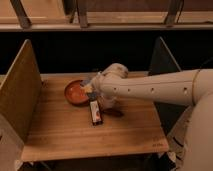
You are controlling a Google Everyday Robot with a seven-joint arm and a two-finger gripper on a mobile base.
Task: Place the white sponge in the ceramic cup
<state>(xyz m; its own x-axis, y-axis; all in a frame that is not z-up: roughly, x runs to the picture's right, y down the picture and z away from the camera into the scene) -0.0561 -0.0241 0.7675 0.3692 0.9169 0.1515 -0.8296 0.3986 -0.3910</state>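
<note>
My arm reaches from the right across the wooden table point(65, 132). The gripper point(91, 88) is at the arm's left end, over the right rim of the wide red-orange bowl point(75, 93). A small pale blue-grey patch point(86, 81) shows at the gripper's tip; it may be the white sponge, but I cannot tell whether it is held. The ceramic cup is not visible; the arm covers the spot right of the bowl. A narrow white, red and black packet point(95, 113) lies below the gripper.
A dark small object or shadow point(114, 112) lies right of the packet, under the arm. A tall wooden side panel point(20, 90) bounds the table on the left and a dark panel point(165, 60) on the right. A dark ledge runs behind.
</note>
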